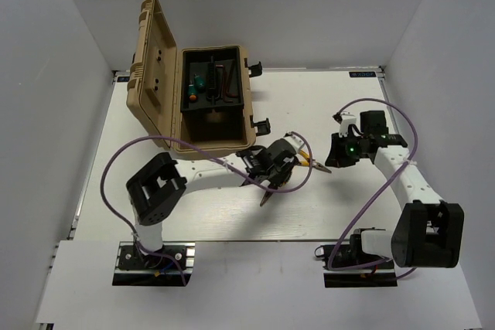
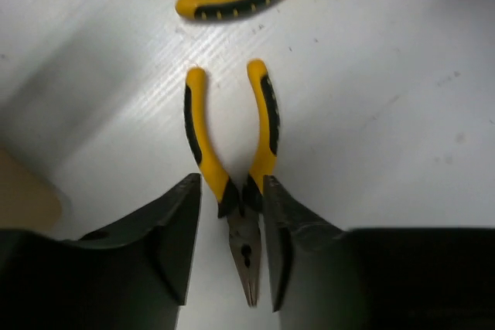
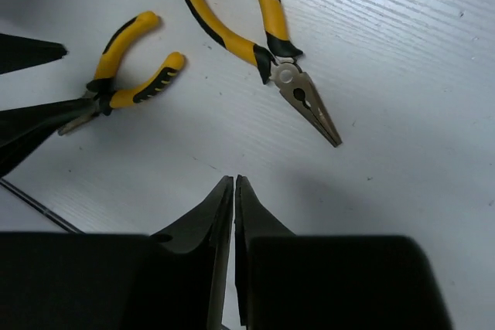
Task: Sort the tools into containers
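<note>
A small pair of yellow-and-black pliers [image 2: 232, 137] lies on the white table, its metal nose pointing back between my left gripper's fingers. My left gripper [image 2: 230, 191] is open and straddles the pliers' head; the right finger [image 2: 290, 229] is close against it and the left one stands apart. A second, larger pair of pliers [image 3: 255, 36] lies just beyond and also shows in the top view [image 1: 311, 161]. My right gripper [image 3: 234, 185] is shut and empty, low over the table near the larger pliers' nose. The tan toolbox [image 1: 155, 75] stands open at the back left.
The toolbox's black inner tray [image 1: 232, 58] holds green-handled screwdrivers [image 1: 197, 83] and black hex keys [image 1: 226, 83]. The black side latches [image 1: 263, 123] stand just behind my left gripper [image 1: 272, 179]. A purple cable loops over each arm.
</note>
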Motion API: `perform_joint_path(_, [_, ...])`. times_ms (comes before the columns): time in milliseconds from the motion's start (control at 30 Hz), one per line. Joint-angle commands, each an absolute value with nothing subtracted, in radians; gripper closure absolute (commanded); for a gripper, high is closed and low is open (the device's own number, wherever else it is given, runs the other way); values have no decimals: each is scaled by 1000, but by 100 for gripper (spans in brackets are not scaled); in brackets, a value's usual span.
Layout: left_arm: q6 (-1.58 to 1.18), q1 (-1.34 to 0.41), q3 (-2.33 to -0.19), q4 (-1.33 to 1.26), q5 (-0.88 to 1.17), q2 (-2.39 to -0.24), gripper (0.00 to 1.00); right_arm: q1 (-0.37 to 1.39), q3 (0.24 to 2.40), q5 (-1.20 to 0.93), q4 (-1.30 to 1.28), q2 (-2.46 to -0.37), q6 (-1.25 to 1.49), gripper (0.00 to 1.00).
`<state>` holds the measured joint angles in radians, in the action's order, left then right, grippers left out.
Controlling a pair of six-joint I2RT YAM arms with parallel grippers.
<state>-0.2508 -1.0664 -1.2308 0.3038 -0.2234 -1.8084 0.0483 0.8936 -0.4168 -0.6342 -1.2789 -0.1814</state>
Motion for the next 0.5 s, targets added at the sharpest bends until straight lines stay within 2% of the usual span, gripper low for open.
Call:
perform_joint_path(0, [-279, -1051, -1301, 291, -301, -1847, 45, 25, 864, -527, -518, -1218, -170, 90])
perform_joint_path(267, [-288, -1042, -1365, 302, -321, -1985, 44, 12, 865, -589, -532, -1216, -166, 86])
perform_joint_path(400, [-288, -1032, -1365, 302, -321, -2006, 46, -18, 862, -606, -531, -1216, -166, 84])
perform_joint_path(467, [-288, -1023, -1365, 302, -321, -2019, 53, -21, 862, -618, -532, -1223, -163, 84])
